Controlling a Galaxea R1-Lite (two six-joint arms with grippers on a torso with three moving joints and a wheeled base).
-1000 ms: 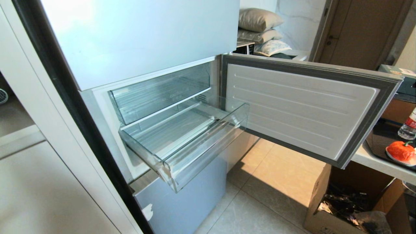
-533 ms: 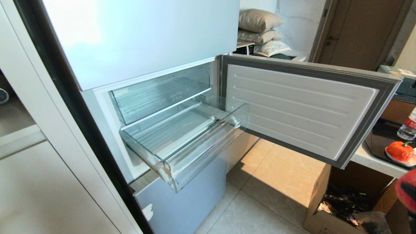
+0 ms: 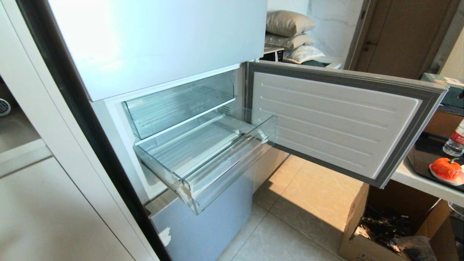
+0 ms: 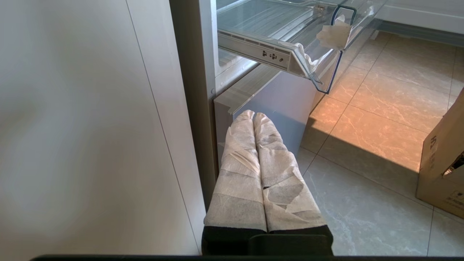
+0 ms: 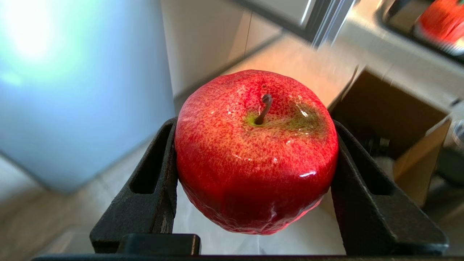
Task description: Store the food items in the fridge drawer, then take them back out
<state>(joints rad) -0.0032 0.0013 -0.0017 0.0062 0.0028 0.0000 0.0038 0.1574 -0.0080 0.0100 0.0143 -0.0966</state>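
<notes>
The fridge drawer hangs pulled out at the centre of the head view, a shallow clear plastic bin with a ribbed floor and a stepped front lip, nothing lying on its floor, plenty of open air above it. Behind it at twelve o'clock sits the upper clear drawer, pushed in. The fridge door swings wide toward three o'clock, its white ridged liner framed by a grey seal, its lower edge overhanging bare floor tiles and a cardboard box. Out at four o'clock, on a dark tray, rests the orange-red fruit, green stem up. No arm shows in that view. The right wrist camera fills the gap: the right gripper clamps the red apple, glossy and speckled, brown stem toward the camera, black fingers pressed on both flanks. The left gripper, its fingers wrapped in white cloth and pressed together, points at the pale blue-grey fridge front below the drawer.
</notes>
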